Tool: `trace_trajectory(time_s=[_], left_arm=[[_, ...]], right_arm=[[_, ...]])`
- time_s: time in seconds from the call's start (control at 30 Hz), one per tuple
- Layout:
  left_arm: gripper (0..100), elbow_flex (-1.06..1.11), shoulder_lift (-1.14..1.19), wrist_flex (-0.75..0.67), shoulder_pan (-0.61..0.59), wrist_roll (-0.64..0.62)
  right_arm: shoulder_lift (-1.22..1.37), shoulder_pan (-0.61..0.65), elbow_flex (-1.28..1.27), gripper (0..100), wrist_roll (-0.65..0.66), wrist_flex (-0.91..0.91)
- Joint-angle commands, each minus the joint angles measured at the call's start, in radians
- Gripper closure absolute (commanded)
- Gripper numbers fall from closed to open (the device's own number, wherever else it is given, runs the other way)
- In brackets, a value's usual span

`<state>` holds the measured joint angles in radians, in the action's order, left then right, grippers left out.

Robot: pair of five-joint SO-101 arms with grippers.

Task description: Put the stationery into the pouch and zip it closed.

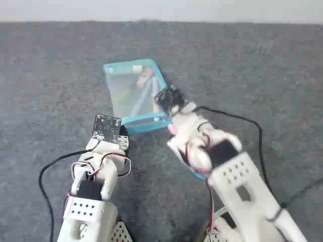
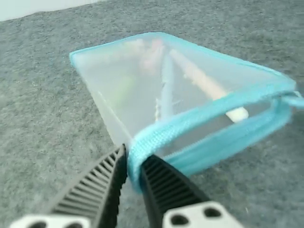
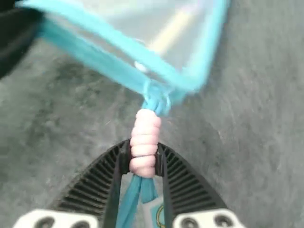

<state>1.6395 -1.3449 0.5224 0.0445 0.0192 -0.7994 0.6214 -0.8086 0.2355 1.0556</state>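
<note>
Pouch corner pinched tight between left fingers, pink pull clamped between right fingers, stationery hazy inside.

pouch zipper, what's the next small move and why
Probably tug the pink beaded zip pull, shut in the right pincer, slightly toward the left pincer, which grips the opposite corner of the clear teal-edged pouch; the zip is still open.
</note>
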Motion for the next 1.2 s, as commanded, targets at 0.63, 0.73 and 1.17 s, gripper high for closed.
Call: trace_trajectory(time_s=[0.63, 0.73, 1.17], left_arm=[[99, -0.053, -0.006, -0.026, 0.101, 0.011], [99, -0.053, -0.006, -0.026, 0.094, 0.011], [99, -0.073, -0.008, -0.026, -0.011, -0.011]], right_arm=[[-0.173, 0.476, -0.055, 99.0, 0.235, 0.124], [-0.177, 0.403, -0.052, 94.6, 0.235, 0.148], [-0.232, 0.286, 0.034, 66.7, 0.236, 0.367]])
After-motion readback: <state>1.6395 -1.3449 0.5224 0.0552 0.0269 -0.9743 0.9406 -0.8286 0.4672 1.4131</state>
